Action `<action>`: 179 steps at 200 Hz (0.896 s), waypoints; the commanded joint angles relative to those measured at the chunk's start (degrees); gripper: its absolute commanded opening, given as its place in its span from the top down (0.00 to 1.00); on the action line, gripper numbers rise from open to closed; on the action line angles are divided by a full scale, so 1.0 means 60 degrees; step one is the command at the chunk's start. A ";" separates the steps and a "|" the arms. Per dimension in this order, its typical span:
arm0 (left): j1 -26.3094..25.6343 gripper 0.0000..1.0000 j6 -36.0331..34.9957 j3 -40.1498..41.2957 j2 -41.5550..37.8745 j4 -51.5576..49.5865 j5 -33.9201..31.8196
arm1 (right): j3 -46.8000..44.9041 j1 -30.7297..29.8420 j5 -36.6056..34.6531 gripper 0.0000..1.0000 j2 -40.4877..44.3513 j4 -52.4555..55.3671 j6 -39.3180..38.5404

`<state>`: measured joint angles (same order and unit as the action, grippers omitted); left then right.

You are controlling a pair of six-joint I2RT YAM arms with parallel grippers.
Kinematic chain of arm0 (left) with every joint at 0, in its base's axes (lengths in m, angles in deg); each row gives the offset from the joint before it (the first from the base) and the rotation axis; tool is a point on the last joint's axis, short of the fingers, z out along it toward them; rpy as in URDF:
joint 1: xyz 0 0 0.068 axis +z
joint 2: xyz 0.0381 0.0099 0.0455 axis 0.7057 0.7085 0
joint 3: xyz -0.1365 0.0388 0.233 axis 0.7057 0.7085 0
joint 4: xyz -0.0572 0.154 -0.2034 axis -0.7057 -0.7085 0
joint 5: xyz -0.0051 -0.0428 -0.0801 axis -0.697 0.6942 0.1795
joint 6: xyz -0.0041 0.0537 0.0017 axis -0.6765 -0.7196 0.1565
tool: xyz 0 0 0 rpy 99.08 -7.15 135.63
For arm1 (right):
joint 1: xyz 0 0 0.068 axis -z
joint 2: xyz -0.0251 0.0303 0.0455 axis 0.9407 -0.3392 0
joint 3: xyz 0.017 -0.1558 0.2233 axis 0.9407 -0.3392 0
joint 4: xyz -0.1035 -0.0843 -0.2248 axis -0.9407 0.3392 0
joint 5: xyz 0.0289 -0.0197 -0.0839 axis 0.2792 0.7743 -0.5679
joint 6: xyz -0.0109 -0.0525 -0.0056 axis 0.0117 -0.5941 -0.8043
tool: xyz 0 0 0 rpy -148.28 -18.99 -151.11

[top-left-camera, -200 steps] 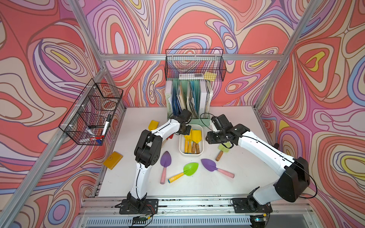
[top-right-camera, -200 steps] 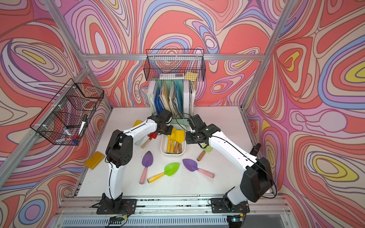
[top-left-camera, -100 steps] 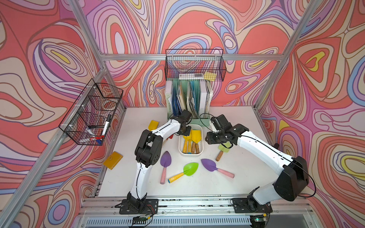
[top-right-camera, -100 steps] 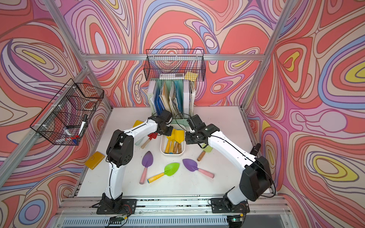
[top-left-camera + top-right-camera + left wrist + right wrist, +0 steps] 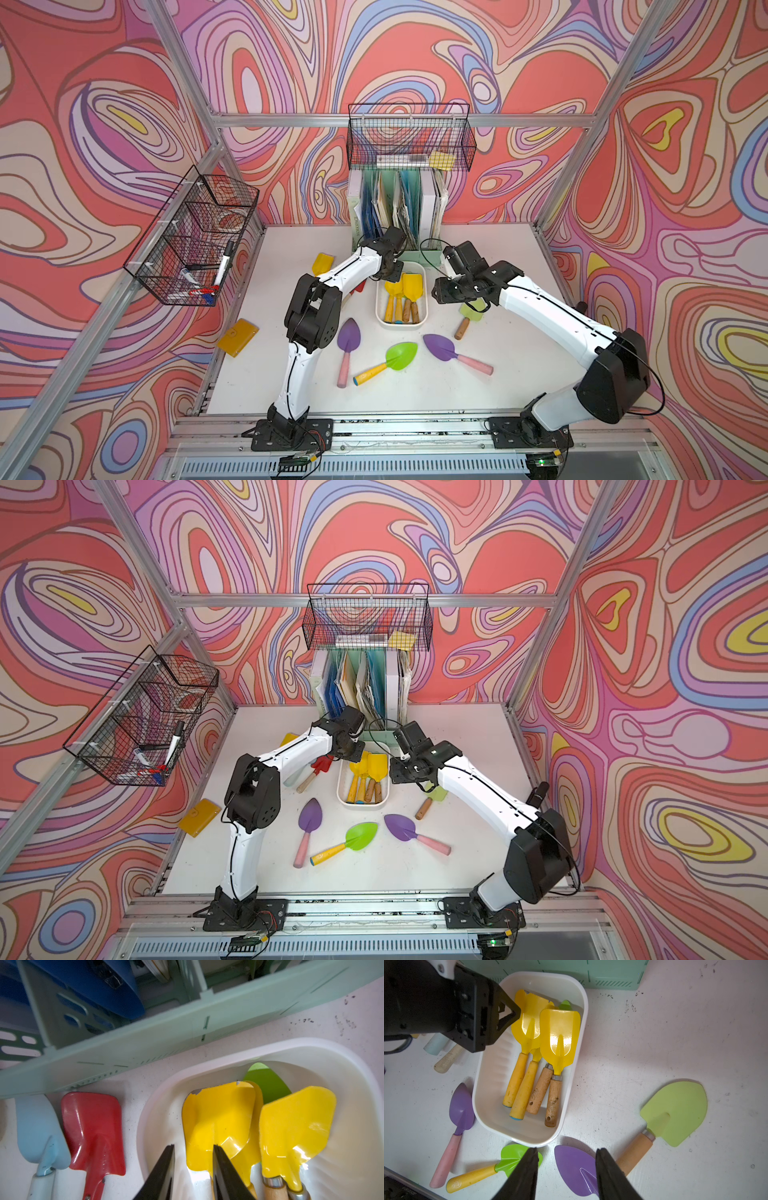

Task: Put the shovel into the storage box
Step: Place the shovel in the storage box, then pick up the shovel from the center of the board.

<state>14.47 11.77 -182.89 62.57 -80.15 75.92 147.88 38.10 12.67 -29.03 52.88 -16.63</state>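
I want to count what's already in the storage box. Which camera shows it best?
The right wrist view: nearly the whole storage box, close up. The left wrist view shows only one end; both top views show it small.

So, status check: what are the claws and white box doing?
Left gripper open over the storage box, holding nothing. Right gripper open, empty, beside it. Yellow shovels lie inside; a purple shovel and others out on the table. The left gripper partly blocks the box.
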 commanded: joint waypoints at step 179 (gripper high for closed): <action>-0.0074 0.09 0.0590 0.3609 -0.5083 0.2056 0.3429 | -0.3582 -0.0059 -0.1827 0.46 0.0674 -0.0227 0.4933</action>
<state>14.43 14.90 -162.47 34.57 -70.05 92.13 127.42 38.10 1.20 -23.57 55.21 10.54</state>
